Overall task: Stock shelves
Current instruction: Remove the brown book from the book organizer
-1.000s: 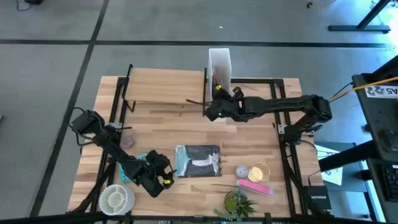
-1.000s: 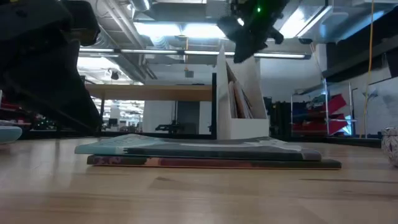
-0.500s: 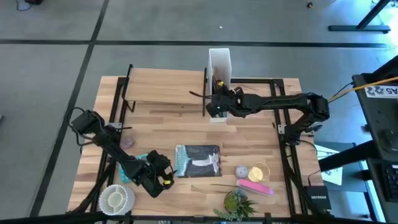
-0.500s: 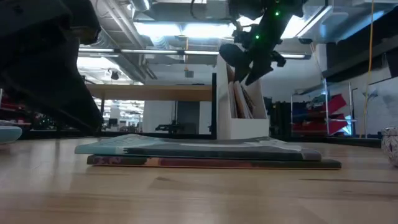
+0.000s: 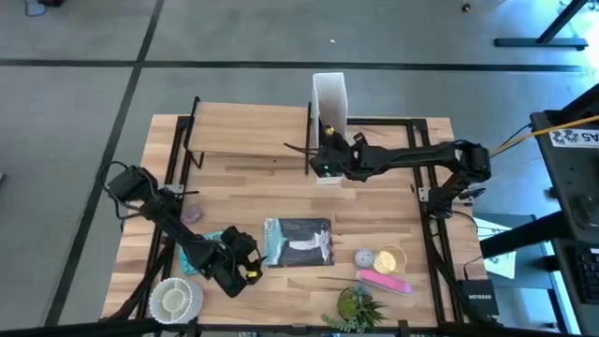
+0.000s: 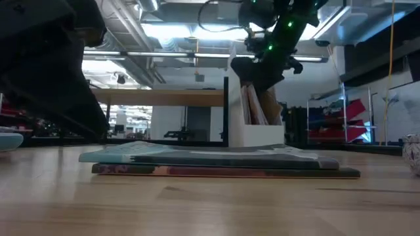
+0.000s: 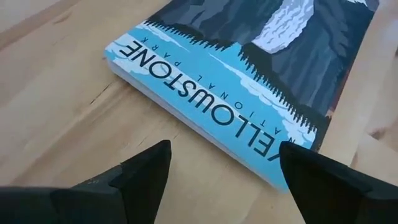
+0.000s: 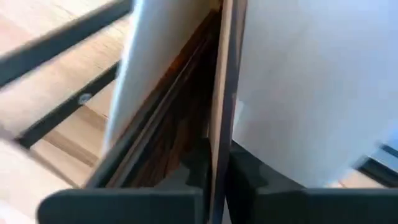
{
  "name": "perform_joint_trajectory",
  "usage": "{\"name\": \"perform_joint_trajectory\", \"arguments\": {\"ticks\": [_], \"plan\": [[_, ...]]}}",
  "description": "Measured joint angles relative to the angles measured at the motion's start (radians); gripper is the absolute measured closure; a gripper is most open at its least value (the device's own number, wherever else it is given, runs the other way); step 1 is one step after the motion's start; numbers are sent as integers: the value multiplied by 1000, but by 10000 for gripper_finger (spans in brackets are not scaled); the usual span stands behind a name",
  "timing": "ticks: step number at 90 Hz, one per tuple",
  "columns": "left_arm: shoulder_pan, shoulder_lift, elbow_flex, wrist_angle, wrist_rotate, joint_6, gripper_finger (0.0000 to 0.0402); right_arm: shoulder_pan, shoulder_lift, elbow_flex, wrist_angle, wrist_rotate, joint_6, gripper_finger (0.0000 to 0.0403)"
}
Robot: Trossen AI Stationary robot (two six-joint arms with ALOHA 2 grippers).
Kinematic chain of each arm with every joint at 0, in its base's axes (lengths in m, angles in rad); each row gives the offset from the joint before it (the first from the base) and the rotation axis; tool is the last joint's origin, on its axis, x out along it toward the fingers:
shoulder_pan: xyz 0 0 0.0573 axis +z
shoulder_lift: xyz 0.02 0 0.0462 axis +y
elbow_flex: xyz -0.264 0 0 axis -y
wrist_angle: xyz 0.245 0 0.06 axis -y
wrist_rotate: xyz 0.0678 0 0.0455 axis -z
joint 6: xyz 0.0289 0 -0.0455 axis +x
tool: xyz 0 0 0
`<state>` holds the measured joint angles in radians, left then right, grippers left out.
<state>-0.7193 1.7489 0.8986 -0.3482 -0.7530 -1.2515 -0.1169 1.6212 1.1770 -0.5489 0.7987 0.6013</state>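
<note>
Right gripper (image 8: 217, 165) pinched on a thin book (image 8: 219, 93) inside the white file box (image 5: 330, 94), beside the shelves (image 5: 248, 129) for short transfer; left gripper (image 7: 224, 165) spread wide just short of Yellowstone book (image 7: 249, 81), poised to grasp.

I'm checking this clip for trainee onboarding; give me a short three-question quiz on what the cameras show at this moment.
1. True or false: the right gripper is shut on a thin book at the white file box.
2. Which title shows on the book in front of the left gripper? A) Yosemite B) Yellowstone C) Zion
3. Fill in: the shelf board has ____ stocked on top of it.

Key
1. True: in the right wrist view its fingers pinch the book's edge.
2. B: the cover reads Yellowstone National Park, and the left gripper is open just short of it.
3. Nothing: its top is bare in the high view.
</note>
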Motion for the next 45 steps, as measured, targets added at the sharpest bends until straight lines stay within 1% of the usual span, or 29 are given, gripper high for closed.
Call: {"name": "perform_joint_trajectory", "arguments": {"ticks": [12, 24, 34, 39, 45], "plan": [[0, 0, 0, 0, 2, 3, 119, 46, -49, 35, -10, 87, -10, 398], [0, 0, 0, -1, 2, 4, 119, 110, -106, 86, -8, 195, -66, 399], [0, 1, 0, -2, 1, 6, 119, 181, -148, 135, -5, 306, -147, 401], [0, 1, 0, -3, 1, 8, 119, 232, -155, 166, -4, 360, -202, 401], [0, 1, 0, -3, -2, 28, 119, 306, -155, 208, -1, 400, -290, 401]]}}
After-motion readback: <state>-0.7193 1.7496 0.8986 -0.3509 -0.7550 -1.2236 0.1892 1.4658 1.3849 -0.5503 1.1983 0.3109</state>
